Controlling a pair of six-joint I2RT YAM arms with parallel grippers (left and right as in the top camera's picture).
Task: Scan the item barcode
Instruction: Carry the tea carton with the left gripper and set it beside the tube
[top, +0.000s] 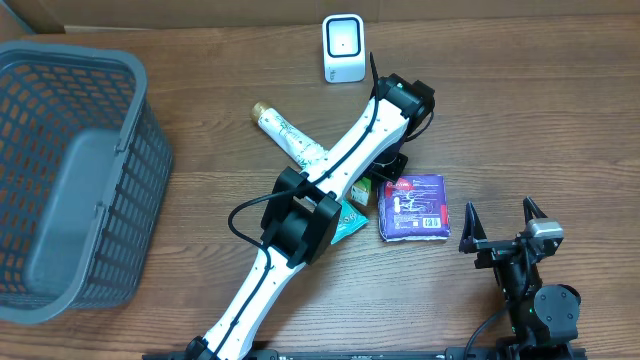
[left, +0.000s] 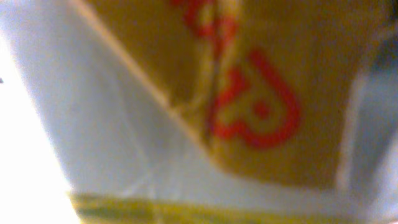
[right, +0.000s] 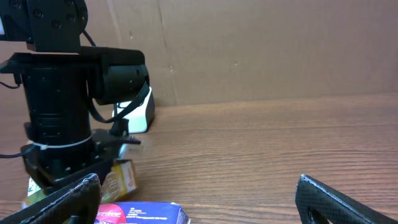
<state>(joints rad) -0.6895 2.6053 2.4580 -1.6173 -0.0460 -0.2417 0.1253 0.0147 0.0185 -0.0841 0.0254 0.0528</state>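
Overhead view first: a long white left arm (top: 350, 152) laid diagonally over the tabletop (top: 520, 110), elbow bent to the left of the purple packet (top: 413, 207), wrist folded over behind it. Left pincer (top: 388, 170) pointed straight down, just beside the packet's left edge. Closed narrow on a small yellow box (right: 119, 178), as seen from the right wrist, just left of the purple packet. Lifted or resting, cannot tell. From the left wrist, only a blur of yellow card and red lettering, close against the lens.

Right arm (top: 540, 300) folded compactly to the right of the purple packet and nearer the front edge. Right pincer (top: 499, 210) spread wide and empty, tips level with the packet's right side but apart from it.

Counted:
- Two arms, two pincers.
- One yellow box.
- One purple packet, lying flat, printed face up.
- One teal sachet (top: 350, 222), partly under the left arm, just left of the packet.
- One cream tube (top: 287, 135) with a gold cap, farther left and behind the packet, lower end hidden by the arm.
- One white scanner (top: 343, 48), upright, well behind the packet.
- One grey basket (top: 70, 180), far to the packet's left.
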